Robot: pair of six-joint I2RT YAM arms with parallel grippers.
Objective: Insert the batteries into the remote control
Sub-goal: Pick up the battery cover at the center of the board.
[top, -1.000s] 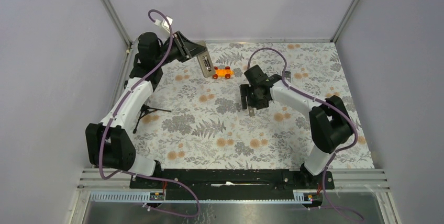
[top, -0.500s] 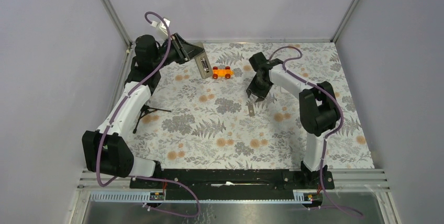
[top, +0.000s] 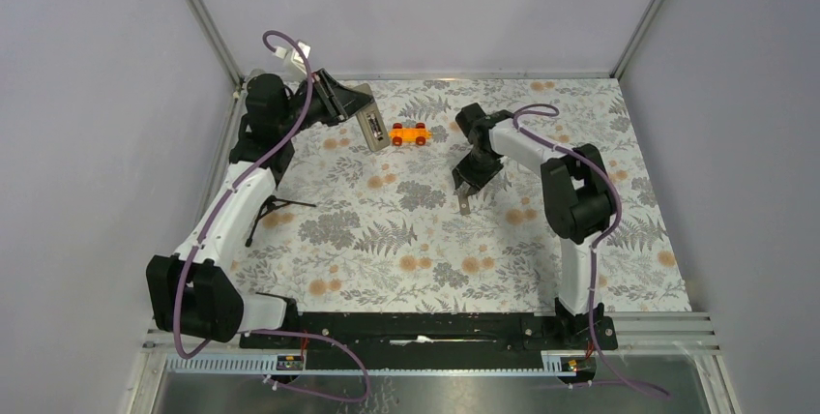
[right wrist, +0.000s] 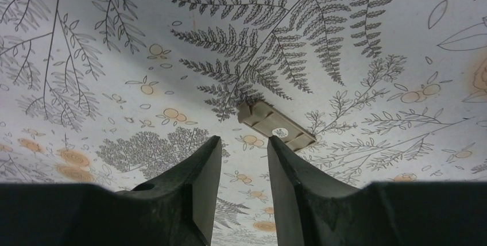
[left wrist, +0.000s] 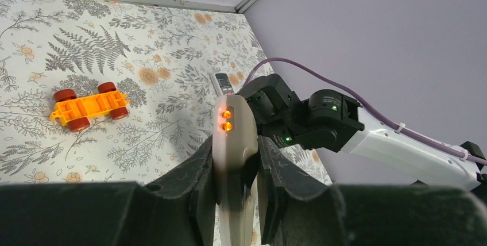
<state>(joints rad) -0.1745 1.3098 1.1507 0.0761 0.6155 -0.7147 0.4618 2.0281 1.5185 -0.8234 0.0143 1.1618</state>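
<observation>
Since a second ago the right arm (top: 571, 192) has folded its elbow inward, and the left arm (top: 232, 201) has drawn the remote control (left wrist: 234, 134) slightly toward the lower left of the top view. That remote is clamped between the left gripper (left wrist: 236, 148) fingers, lifted off the table, with two orange-red spots (left wrist: 227, 119) at its end. Just right of it lies an orange toy car (top: 409, 133); farther right the right gripper (right wrist: 243, 160) hangs over a small grey-beige cover (right wrist: 275, 126) on the fern-print cloth (top: 387, 240) — fingers apart, nothing between them
</observation>
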